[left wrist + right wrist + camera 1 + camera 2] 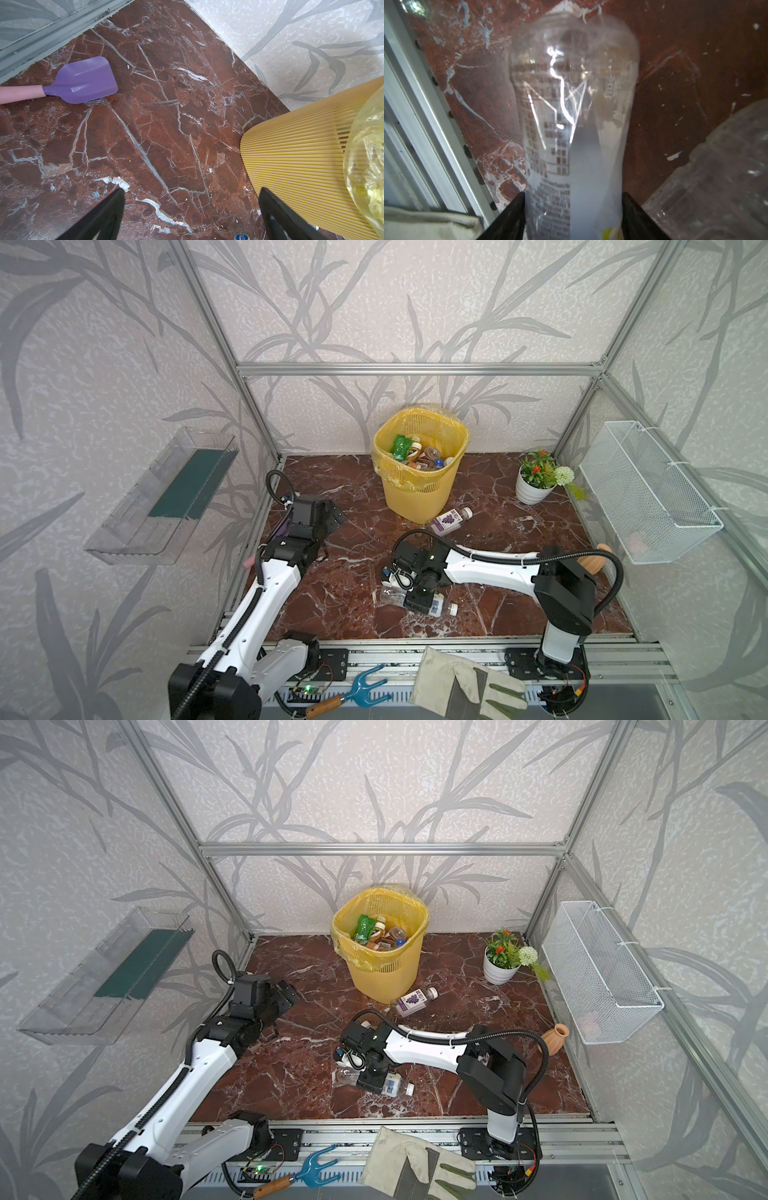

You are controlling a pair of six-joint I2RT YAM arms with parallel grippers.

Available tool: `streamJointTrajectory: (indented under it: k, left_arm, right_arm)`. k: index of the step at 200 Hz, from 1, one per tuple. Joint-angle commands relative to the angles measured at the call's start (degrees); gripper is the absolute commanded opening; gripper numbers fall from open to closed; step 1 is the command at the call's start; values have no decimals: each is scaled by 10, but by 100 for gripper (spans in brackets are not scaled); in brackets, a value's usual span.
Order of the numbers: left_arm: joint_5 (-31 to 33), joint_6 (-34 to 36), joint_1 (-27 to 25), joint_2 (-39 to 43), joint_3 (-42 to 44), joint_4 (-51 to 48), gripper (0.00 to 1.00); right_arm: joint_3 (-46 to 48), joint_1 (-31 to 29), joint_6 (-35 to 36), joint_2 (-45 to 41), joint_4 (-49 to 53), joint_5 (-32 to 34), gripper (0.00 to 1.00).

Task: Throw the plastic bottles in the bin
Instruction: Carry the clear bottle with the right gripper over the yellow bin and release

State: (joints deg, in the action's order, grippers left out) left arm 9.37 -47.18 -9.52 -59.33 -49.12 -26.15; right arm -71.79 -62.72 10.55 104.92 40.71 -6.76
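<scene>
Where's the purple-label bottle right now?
In both top views the purple-label bottle lies by the bin's base, on its right, with the flower pot farther right.

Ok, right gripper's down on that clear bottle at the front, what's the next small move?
Probably a short straight lift. In the right wrist view the right gripper has its fingers against both sides of the clear bottle, with a second bottle close beside it. Raising it first should test the hold and clear that neighbour before swinging toward the bin.
</scene>
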Motion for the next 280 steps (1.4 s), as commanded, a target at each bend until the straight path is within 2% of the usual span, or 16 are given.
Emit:
streamJointTrajectory:
  k: [1,52,62,79,95,148,170,215,246,280]
  left_arm:
    - [16,2,5,6,5,-4,99]
    - [13,2,7,3,2,-2,99]
    - [13,2,8,4,1,-4,99]
    - [14,4,8,6,0,-8,99]
    - [19,4,9,9,2,-7,99]
    - [12,2,10,2,3,-1,99]
    - [14,2,11,6,5,0,99]
    - [15,2,11,11,9,-1,99]
    - [9,2,13,7,9,2,99]
    - [3,0,13,3,11,6,99]
  right_arm:
    - [-16,-9,-3,22,27,6,71]
    - [-26,-15,-1,38,38,7,72]
    - [-25,-15,0,36,36,7,69]
    - [-21,-15,-3,25,27,5,56]
    - [-22,-14,-5,14,23,6,55]
    - [7,16,-35,-68,-14,-26,55]
    - [29,36,-47,-132,-33,-42,55]
    - [133,164,-118,-306,-155,-133,55]
    - [243,284,-219,-446,-294,-208,56]
    - [313,430,-331,-536,-394,-293,57]
